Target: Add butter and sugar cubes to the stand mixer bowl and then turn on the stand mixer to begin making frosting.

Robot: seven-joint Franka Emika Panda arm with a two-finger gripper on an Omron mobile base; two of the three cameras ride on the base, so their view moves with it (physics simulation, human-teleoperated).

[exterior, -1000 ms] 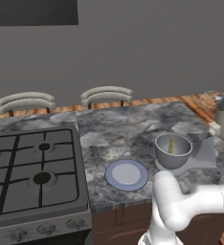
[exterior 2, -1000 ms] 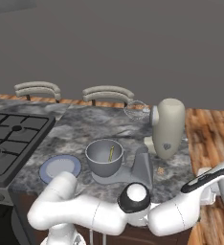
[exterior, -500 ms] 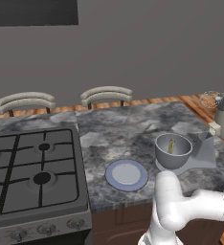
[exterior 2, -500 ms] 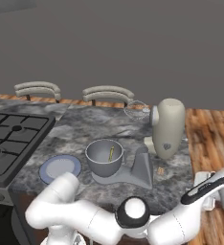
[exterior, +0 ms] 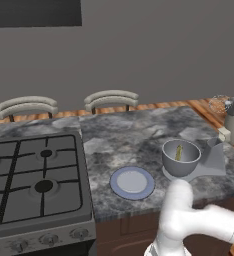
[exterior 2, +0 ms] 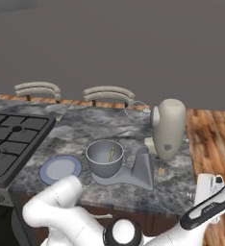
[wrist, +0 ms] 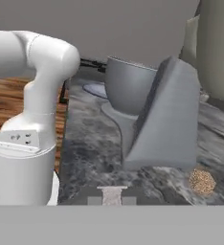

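Butter (exterior: 178,152) lies in the stand mixer bowl (exterior: 181,158) as before; hand (wrist: 112,195) (low, off the counter's edge) has clenched empty.

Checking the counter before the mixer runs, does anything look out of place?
One thing: a small brown cube sits loose on the counter beside the stand mixer base, not in the bowl. The butter is already inside.

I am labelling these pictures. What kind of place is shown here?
A rendered home kitchen, most likely: a gas stove, a marble-like counter and a stand mixer standing on it.
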